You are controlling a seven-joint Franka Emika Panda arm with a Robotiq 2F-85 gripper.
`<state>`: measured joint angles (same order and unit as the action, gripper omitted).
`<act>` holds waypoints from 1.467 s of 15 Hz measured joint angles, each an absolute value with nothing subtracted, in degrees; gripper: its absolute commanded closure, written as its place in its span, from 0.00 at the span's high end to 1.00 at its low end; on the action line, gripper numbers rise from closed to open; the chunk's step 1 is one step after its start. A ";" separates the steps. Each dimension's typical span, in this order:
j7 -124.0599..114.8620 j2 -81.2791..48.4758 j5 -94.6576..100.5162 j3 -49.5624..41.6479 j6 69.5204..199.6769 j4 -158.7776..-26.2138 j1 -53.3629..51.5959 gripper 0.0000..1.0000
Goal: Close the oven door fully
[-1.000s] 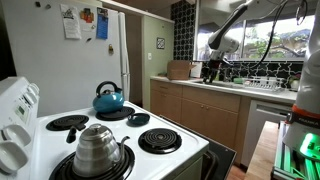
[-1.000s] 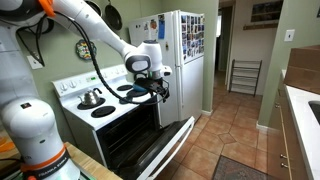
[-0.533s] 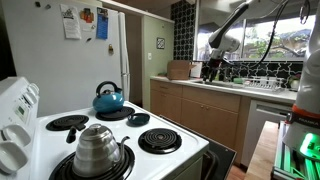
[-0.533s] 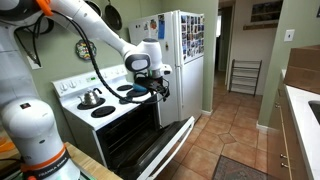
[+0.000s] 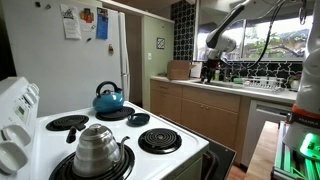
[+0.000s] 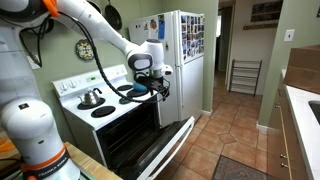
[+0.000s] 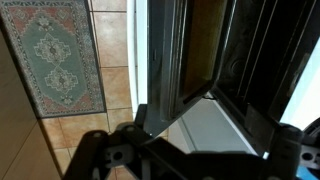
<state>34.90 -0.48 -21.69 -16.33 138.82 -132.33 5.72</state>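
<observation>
The oven door [image 6: 168,148] hangs partly open, tilted out and down from the front of the white stove [image 6: 100,108]. Its top corner also shows in an exterior view [image 5: 221,160]. In the wrist view I look down on the door's black inner face [image 7: 208,125] beside the dark oven opening. My gripper [image 6: 155,90] hovers above the stove's front right corner, above the door and not touching it. It also shows in an exterior view [image 5: 210,70]. In the wrist view its two dark fingers [image 7: 200,160] stand wide apart with nothing between them.
A blue kettle [image 5: 108,98] and a steel pot [image 5: 98,148] stand on the burners. A tall white refrigerator [image 6: 185,60] stands next to the stove. Wooden cabinets [image 5: 200,115] line the facing wall. A patterned rug [image 7: 62,55] lies on the tiled floor.
The arm has shifted only very slightly above the stove. The oven door stays at the same angle.
</observation>
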 measured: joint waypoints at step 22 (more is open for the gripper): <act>43.15 -49.15 -23.30 -0.88 127.98 -88.16 23.10 1.00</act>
<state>43.15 -49.15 -23.30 -0.88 127.98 -88.16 23.10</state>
